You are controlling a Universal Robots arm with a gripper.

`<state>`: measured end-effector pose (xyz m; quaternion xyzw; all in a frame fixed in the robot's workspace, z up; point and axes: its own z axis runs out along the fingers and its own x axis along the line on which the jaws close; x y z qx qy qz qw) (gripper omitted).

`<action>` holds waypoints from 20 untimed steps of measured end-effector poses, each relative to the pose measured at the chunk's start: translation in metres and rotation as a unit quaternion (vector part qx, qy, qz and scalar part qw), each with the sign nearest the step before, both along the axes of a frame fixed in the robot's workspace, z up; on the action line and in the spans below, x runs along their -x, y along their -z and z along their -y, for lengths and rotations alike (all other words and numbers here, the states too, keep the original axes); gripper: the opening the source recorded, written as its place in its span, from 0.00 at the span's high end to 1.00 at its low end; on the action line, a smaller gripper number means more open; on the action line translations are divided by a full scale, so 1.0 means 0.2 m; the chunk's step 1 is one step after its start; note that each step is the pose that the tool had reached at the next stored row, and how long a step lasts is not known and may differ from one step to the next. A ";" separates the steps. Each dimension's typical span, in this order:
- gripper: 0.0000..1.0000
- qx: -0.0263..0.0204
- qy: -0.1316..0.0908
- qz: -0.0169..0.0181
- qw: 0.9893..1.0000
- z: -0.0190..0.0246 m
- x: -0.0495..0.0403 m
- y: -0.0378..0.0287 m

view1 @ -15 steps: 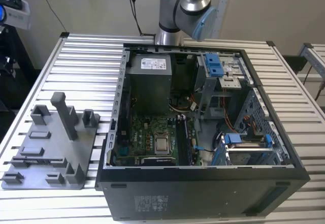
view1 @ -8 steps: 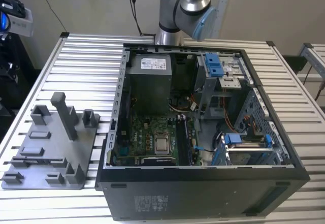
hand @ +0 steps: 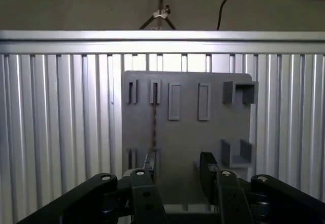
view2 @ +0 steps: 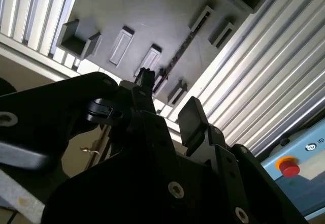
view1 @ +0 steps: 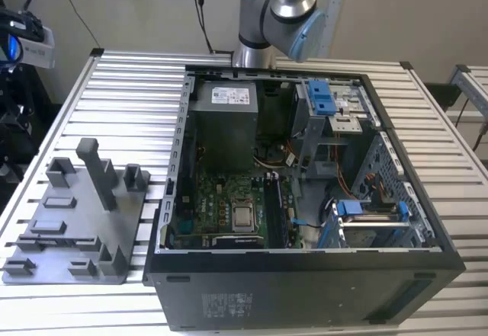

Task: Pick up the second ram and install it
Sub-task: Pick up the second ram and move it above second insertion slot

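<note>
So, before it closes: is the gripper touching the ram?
Cannot tell. In the first wrist view one finger of the gripper overlaps the end of the ram in the tray, hiding any gap.

The slatted metal table (view1: pixel 130 84) carries a grey holder tray (view1: pixel 80 225) and an open computer case (view1: pixel 305 298).

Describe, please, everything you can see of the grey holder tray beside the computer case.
The grey holder tray looks like matte plastic: a flat rectangular plate with raised blocks, a tall post and narrow slots. It lies flat on the slatted metal table, at the exterior view's left of the open computer case, close to its wall. In the first wrist view a thin strip, apparently the second ram seen edge-on, stands in one line of slots. The open gripper faces the tray, apart from it.
</note>
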<state>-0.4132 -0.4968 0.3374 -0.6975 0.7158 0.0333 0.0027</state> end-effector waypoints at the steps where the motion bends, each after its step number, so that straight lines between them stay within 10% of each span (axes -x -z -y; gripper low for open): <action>1: 0.52 0.000 0.000 0.000 1.000 0.001 0.000 0.008; 20: 0.52 0.012 -0.005 0.000 1.000 0.005 0.000 0.145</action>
